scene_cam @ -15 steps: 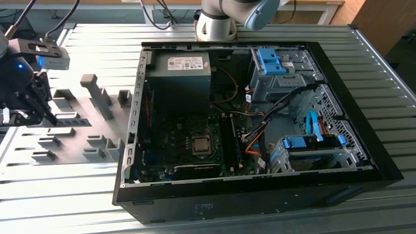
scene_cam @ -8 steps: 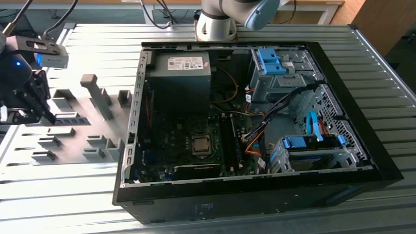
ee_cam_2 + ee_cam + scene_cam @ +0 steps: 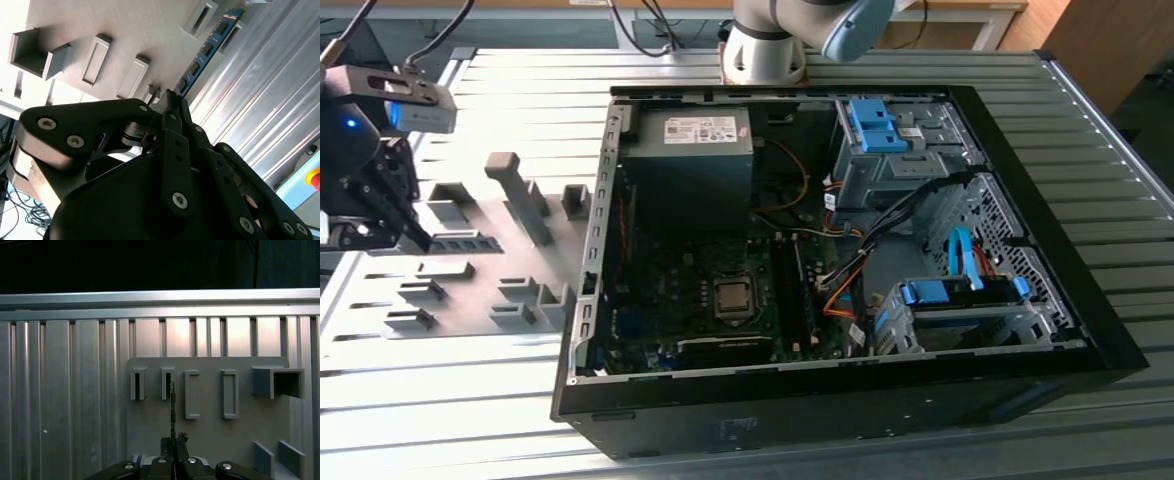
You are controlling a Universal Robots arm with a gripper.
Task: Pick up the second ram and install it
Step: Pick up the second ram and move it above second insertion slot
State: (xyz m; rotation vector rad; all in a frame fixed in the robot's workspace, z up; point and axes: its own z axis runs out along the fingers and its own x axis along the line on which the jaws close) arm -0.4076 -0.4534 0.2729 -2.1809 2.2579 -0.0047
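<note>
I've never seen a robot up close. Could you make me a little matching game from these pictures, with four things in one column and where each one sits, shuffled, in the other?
Things
1. long thin blue circuit-board stick
2. black open computer case
3. grey plastic holder blocks
4. blue plastic drive brackets

Places
A. inside the case
B. clamped in the black pincer
C. lying directly on the ribbed metal table
D. on a flat grey plate, at the exterior view's left of the case

Pairs: 1-B, 2-C, 3-D, 4-A
</note>
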